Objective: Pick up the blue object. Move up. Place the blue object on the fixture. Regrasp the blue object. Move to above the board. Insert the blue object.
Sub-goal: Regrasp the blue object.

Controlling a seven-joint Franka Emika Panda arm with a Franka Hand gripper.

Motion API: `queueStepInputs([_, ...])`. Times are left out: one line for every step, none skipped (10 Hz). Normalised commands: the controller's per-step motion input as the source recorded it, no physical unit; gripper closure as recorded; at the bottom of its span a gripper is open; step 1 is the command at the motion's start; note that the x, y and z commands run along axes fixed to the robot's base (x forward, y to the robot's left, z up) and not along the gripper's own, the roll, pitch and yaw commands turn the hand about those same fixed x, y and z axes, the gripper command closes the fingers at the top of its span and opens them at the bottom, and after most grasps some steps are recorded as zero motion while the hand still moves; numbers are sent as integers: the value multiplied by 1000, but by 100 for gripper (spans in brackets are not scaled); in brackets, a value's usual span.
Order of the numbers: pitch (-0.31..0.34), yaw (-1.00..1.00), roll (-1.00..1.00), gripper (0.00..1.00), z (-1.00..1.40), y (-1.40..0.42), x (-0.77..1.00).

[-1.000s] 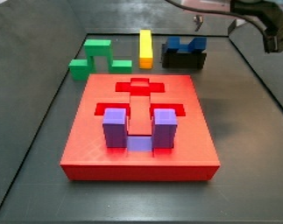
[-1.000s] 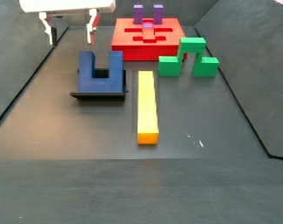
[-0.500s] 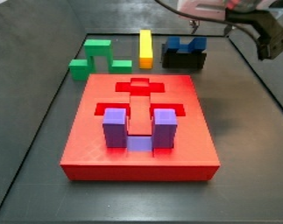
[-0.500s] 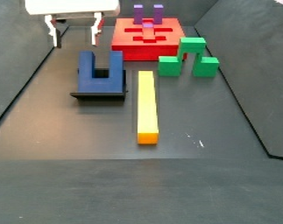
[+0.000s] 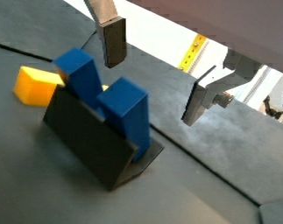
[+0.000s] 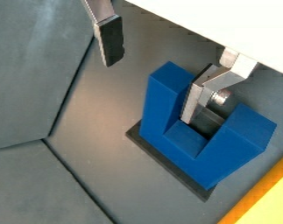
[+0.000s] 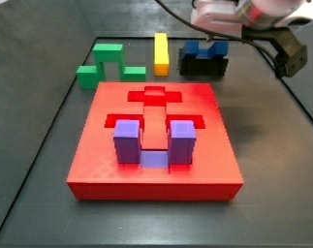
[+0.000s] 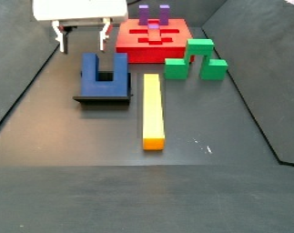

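The blue object [image 8: 106, 71] is a navy U-shaped block that stands prongs up on the black fixture [image 8: 98, 97]; in a side view the blue object [image 7: 205, 47] tops the fixture [image 7: 204, 67]. My gripper [image 8: 82, 38] is open and empty. It hangs just above and beyond the blue object, a little off to its side [image 7: 236, 34]. In the second wrist view the fingers straddle air: one finger [image 5: 113, 44] is near a prong of the blue object [image 5: 109, 92], and one finger [image 6: 206, 98] hangs over the notch of the blue object [image 6: 179, 122]. The red board [image 7: 152, 179] lies nearby.
A purple U-shaped block [image 7: 155, 145] sits in the board's recess. A green block [image 7: 109, 60] and a long yellow bar [image 8: 152, 109] lie on the dark floor beside the fixture. Raised dark walls border the work area.
My gripper has moved toward the fixture and lower, closer over the blue object. Its jaws stay open. The blocks have not moved.
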Motion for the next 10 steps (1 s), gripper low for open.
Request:
queueStepInputs([11,0,-60,0,-211,0,0])
queueStepInputs([0,0,-183,0,-343,0,0])
queueStepInputs([0,6,-154,0,-360,0,0])
queueStepInputs([49,0,-29,0,-103,0,0])
queueStepInputs([9,0,0,0,-77,0,0])
queueStepInputs([26,11,0,0,-117,9,0])
queueStepInputs([0,69,17,0,-274,0,0])
queueStepInputs([6,114,134,0,-214,11,0])
queueStepInputs([29,154,263,0,-117,0,0])
queueStepInputs([23,140,189,0,-46,0,0])
